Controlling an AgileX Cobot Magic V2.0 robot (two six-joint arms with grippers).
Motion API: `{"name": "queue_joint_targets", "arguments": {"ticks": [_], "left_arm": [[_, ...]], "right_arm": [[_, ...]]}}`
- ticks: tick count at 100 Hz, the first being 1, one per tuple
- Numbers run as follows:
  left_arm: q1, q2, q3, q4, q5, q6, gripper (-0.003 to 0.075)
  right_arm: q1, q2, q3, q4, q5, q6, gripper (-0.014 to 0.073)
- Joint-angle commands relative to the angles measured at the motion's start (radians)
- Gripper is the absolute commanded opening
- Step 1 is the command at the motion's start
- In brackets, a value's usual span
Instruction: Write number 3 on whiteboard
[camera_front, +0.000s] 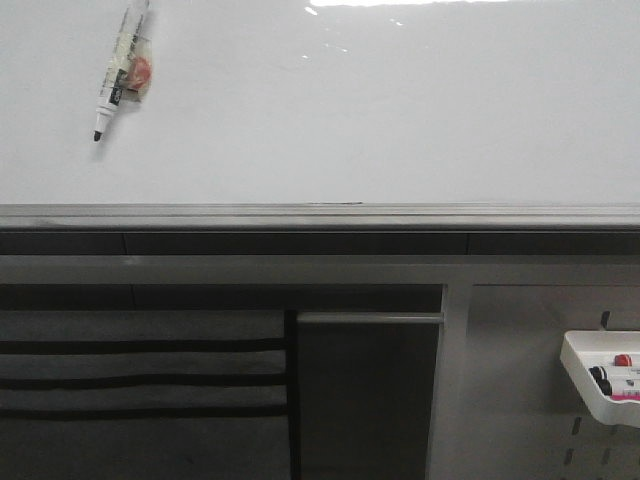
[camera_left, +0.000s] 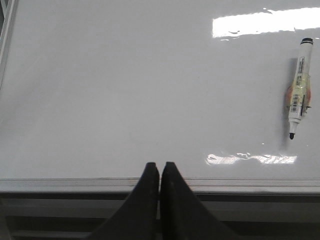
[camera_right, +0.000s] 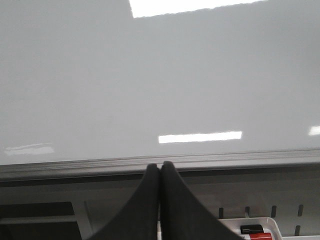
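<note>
The whiteboard (camera_front: 350, 110) fills the upper half of the front view, with a grey metal ledge (camera_front: 320, 215) along its lower edge. Its surface is blank; no number 3 shows in any view. A white marker (camera_front: 120, 68) with a black tip hangs on the board at the upper left, tip down; it also shows in the left wrist view (camera_left: 298, 87). My left gripper (camera_left: 159, 165) is shut and empty, its tips over the ledge (camera_left: 75, 185). My right gripper (camera_right: 160, 164) is shut and empty at the ledge (camera_right: 250, 159). Neither gripper shows in the front view.
A small white plastic tray (camera_front: 600, 378) with red and black markers hangs on a perforated panel at the lower right; its corner shows in the right wrist view (camera_right: 255, 231). Dark shelving and a grey cabinet frame (camera_front: 370, 318) sit below the ledge.
</note>
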Motion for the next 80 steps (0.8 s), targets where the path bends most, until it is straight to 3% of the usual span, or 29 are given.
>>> {"name": "queue_joint_targets", "arguments": {"ticks": [1, 42, 58, 80], "left_arm": [[-0.007, -0.029, 0.005, -0.007, -0.089, -0.009, -0.0018], [-0.007, -0.029, -0.084, -0.073, -0.069, -0.011, -0.0018], [-0.007, 0.012, -0.266, -0.074, 0.136, -0.011, -0.0018], [-0.007, 0.219, -0.523, 0.015, 0.423, -0.007, -0.0018]], "right_arm": [[-0.001, -0.014, 0.022, -0.021, -0.075, 0.0, -0.0067], [-0.001, -0.014, -0.058, 0.035, -0.112, 0.002, -0.0067], [-0.001, 0.011, -0.215, 0.034, 0.024, 0.002, -0.0067], [-0.001, 0.181, -0.439, 0.034, 0.278, 0.0, -0.0067]]}}
